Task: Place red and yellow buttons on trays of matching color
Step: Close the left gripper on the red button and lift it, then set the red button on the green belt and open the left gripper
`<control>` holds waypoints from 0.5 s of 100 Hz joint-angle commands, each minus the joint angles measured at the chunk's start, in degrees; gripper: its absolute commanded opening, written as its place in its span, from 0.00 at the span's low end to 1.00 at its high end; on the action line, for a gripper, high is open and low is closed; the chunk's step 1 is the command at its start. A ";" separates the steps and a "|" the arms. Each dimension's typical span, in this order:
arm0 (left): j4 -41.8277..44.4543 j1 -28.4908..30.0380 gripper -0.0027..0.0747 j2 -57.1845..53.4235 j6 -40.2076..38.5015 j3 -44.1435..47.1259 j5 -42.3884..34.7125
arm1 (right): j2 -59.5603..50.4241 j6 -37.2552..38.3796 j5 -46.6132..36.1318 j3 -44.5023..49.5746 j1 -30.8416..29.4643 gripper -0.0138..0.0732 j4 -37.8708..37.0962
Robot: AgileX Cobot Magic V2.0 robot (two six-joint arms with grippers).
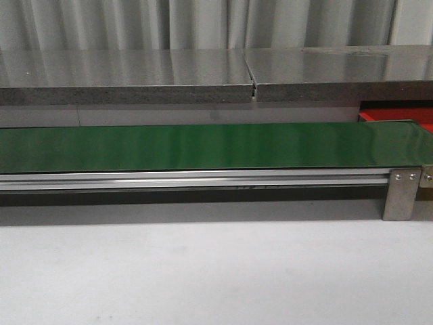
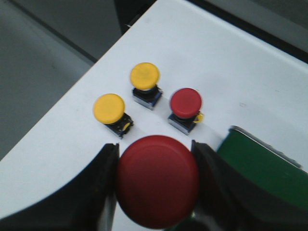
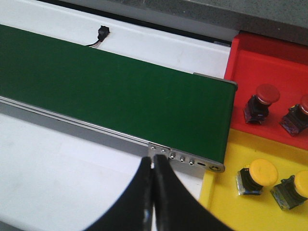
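The left gripper (image 2: 156,185) clamps a red button (image 2: 157,180) above the white table (image 2: 231,62), where two yellow buttons (image 2: 109,108) and one red one (image 2: 186,103) stand beside the green belt (image 2: 260,161). The right gripper (image 3: 153,187) is pressed closed and empty near the belt's end, beside a red tray (image 3: 269,72) holding two red buttons and a yellow tray (image 3: 231,207) holding two yellow ones.

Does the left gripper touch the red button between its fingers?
Touching. The left wrist view shows the left gripper fingers pressed against both sides of the red button.
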 commanded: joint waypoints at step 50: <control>-15.91 -4.60 0.01 -2.50 13.54 -0.33 -1.45 | -0.26 -0.53 -3.19 -1.49 0.06 0.08 1.47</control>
